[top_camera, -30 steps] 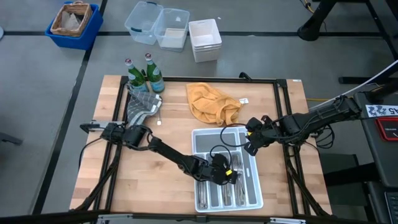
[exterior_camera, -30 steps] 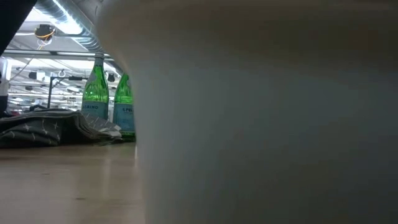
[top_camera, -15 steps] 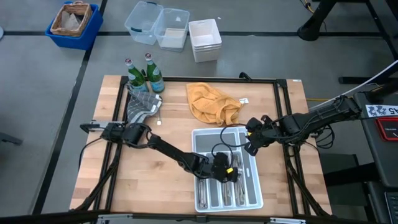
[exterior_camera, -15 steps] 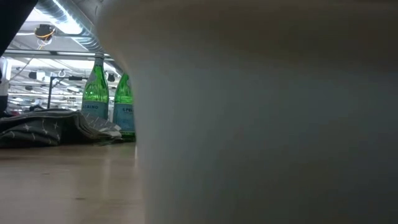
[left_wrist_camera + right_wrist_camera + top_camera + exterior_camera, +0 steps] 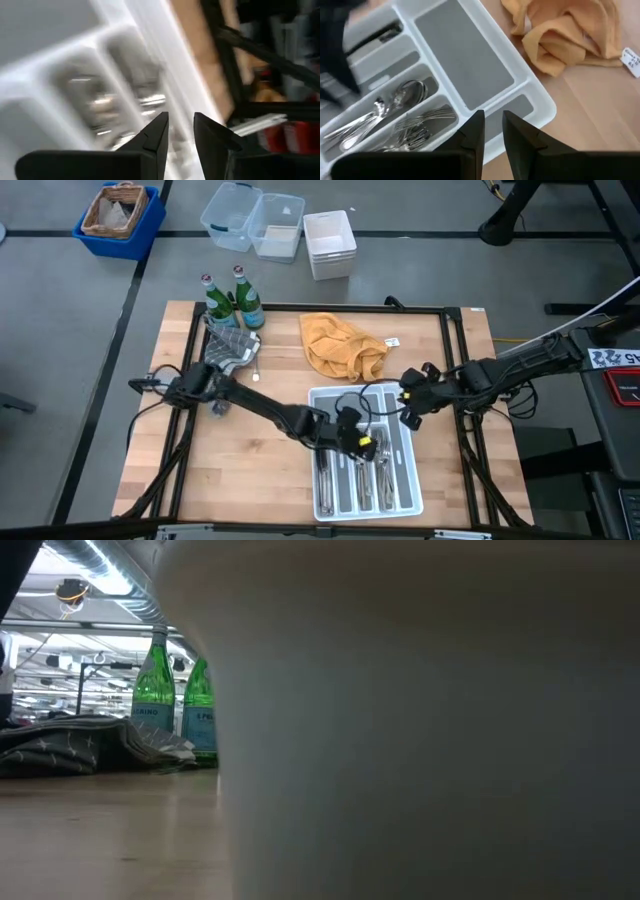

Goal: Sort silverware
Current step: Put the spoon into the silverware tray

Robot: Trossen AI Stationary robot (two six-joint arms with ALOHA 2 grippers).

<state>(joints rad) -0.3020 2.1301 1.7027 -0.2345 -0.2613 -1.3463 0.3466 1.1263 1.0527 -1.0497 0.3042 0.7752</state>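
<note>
The silverware (image 5: 365, 480) lies in the long compartments of a white tray (image 5: 318, 395) at the table's near middle. The right wrist view shows spoons (image 5: 402, 97) and forks (image 5: 422, 125) lying side by side in them. My left gripper (image 5: 362, 442) hangs over the tray's middle, open by a narrow gap (image 5: 181, 125) with nothing between its fingers; blurred silverware (image 5: 110, 105) shows below it. My right gripper (image 5: 408, 408) hovers at the tray's far right corner, fingers (image 5: 492, 122) a little apart and holding nothing.
An orange cloth (image 5: 340, 345) lies just beyond the tray. Two green bottles (image 5: 232, 302) and a grey patterned cloth (image 5: 228, 352) stand at the far left. In the low view the tray's white wall (image 5: 430, 740) fills most of the picture. Bare wood lies left of the tray.
My left gripper has risen out of the tray and drawn a little toward its far end, most of it in the last half second. The silverware stays in its compartments.
</note>
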